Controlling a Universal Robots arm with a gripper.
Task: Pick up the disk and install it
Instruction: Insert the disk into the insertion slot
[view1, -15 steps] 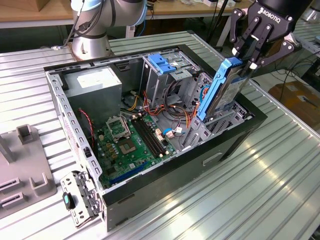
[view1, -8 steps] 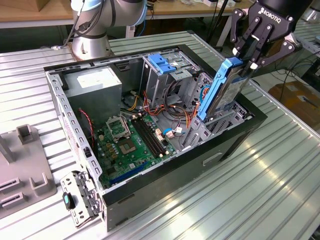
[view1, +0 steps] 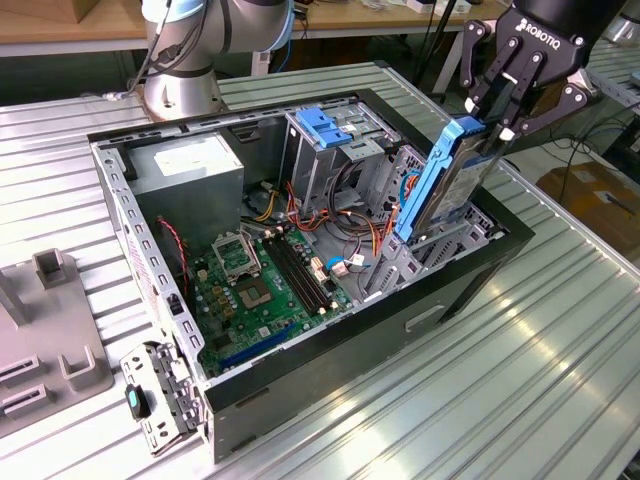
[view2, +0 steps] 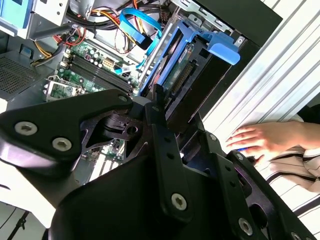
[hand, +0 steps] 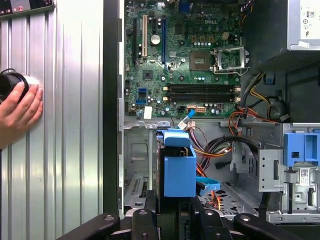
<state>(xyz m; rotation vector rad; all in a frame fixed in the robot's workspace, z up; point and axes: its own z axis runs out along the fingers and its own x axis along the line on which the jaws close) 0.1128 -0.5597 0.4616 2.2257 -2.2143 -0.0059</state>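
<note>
In the exterior view the disk (view1: 447, 185), a grey slab in a bright blue carrier, stands steeply tilted at the open computer case's (view1: 480, 265) end on the exterior view's right. Its lower end is down among the metal bay brackets there. My gripper (view1: 496, 124) is shut on the disk's upper end from above. In the second wrist view the disk (view2: 189, 67) runs away from my black fingers (view2: 159, 120) into the case. In the first wrist view the blue carrier (hand: 179, 170) sits just beyond my fingers (hand: 144, 222).
Inside the case are a green motherboard (view1: 262, 290), a power supply (view1: 195, 165), coloured cables and a tall drive cage with a blue latch (view1: 325, 125). A person's hand (hand: 17, 112) rests on the ribbed metal table (view1: 500, 400) beside the case. A grey fixture (view1: 45, 345) lies at the exterior view's left.
</note>
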